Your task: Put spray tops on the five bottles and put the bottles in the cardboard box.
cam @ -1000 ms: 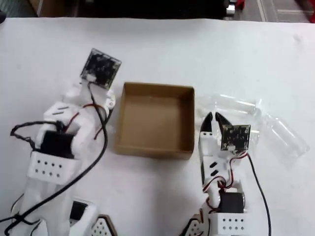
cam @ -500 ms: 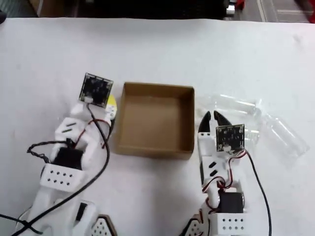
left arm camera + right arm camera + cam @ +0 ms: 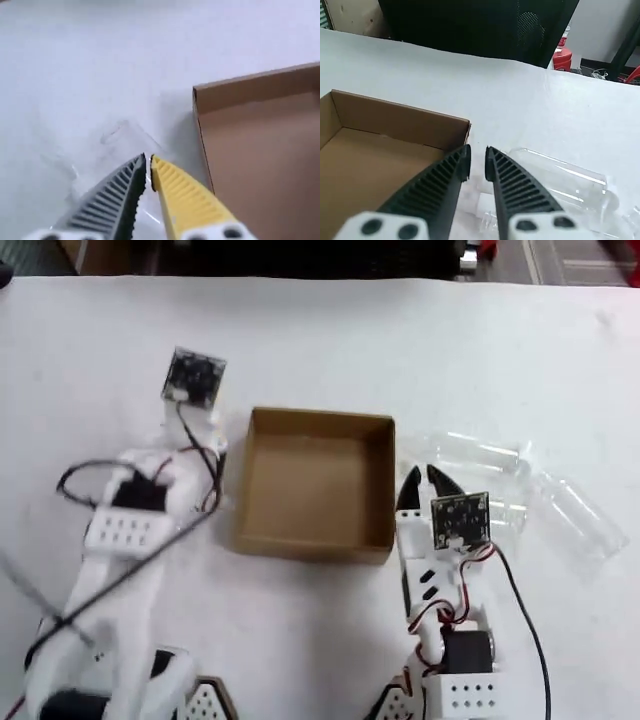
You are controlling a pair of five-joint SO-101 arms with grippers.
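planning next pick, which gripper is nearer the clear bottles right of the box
Right. The right gripper hangs just beside those bottles, right of the box; the left gripper is beyond the box's left wall.

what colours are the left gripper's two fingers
Fingers: one yellow, one grey; best in the left wrist view.

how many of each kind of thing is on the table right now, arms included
cardboard box: 1
clear bottles: at least 3, two right of the box, one by the left end effector
end effectors: 2, counting the right end effector
total: at least 6
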